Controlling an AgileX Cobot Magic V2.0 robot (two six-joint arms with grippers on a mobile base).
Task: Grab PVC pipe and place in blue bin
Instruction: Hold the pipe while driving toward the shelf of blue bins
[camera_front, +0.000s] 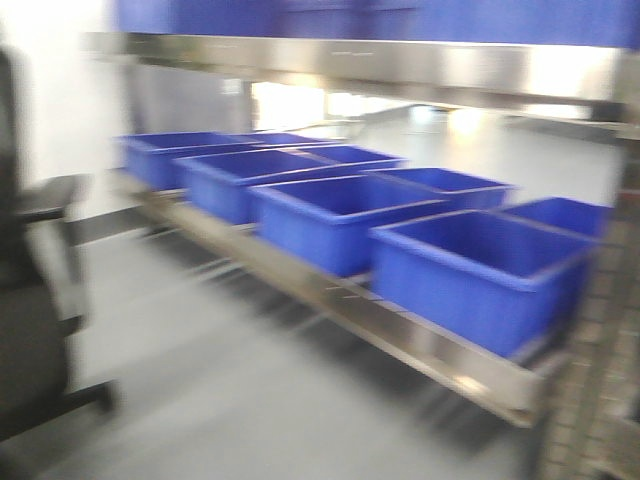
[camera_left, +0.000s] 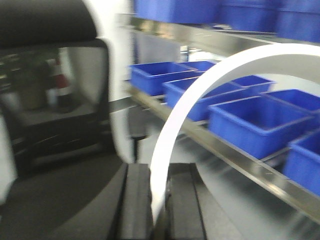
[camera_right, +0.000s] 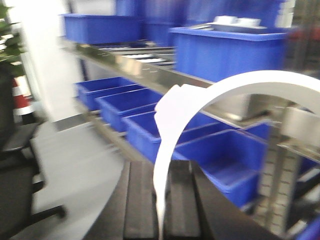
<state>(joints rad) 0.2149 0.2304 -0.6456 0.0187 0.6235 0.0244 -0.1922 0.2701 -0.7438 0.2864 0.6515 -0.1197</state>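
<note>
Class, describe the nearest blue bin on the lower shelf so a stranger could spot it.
Find the long steel shelf running across the front view. Blue bins line its front edge; yours is the blue bin at the right, nearest end, looming largest.

Bright indoor light; heavy motion blur all views; glare on steel shelf rail (camera_front: 560, 75).

A white, curved plastic PVC pipe (camera_left: 172, 125) stands between the shut fingers of the left gripper (camera_left: 159, 172) and arcs up to the right. A second white curved piece (camera_right: 167, 145) stands likewise in the right gripper (camera_right: 162, 170). Open rectangular blue plastic bins (camera_front: 320, 238), blurred, line the steel shelf (camera_front: 400, 335) from far left to near right.
</note>
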